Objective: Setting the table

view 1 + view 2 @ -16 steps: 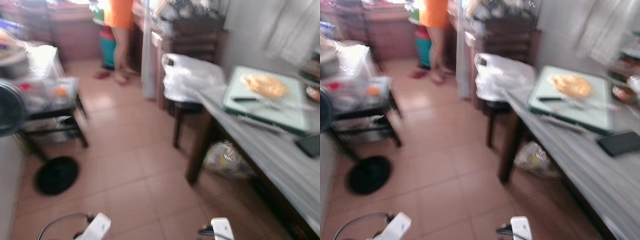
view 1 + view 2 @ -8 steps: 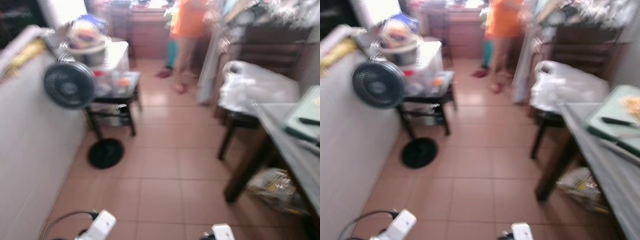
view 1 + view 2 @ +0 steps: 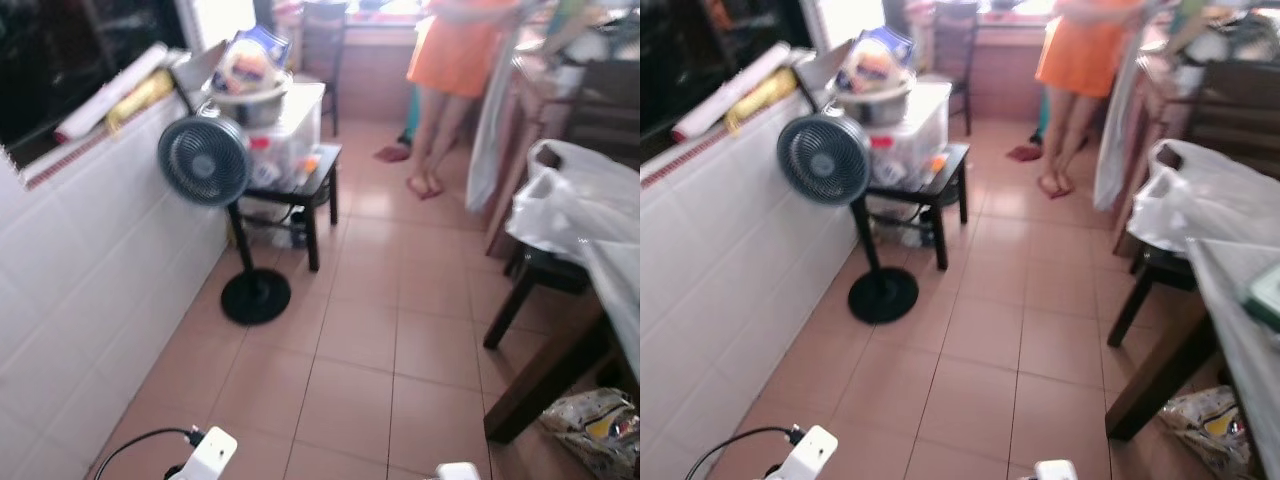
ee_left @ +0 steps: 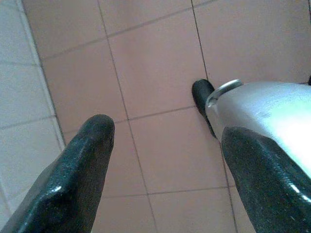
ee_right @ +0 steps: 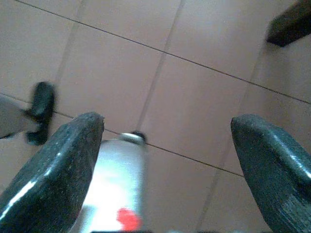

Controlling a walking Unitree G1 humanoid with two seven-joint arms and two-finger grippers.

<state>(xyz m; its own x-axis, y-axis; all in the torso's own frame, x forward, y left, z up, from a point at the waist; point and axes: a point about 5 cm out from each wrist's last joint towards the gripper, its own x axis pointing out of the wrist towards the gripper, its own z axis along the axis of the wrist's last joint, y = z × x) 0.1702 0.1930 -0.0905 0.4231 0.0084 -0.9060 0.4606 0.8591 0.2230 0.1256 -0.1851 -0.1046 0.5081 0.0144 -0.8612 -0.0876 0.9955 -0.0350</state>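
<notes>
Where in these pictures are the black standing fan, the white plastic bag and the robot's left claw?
Black standing fan (image 3: 204,160), left eye view, centre of its round grille.
White plastic bag (image 3: 572,212), left eye view, its bulging middle.
Left claw (image 4: 163,160), left wrist view, midway between its fingertips.

- Daylight glares from the window (image 3: 225,15) at the far end, washing out the area around it.
- Head views are softly blurred.
- Wrist views: near fingers (image 4: 73,179) out of focus, floor (image 4: 155,73) evenly lit.
</notes>
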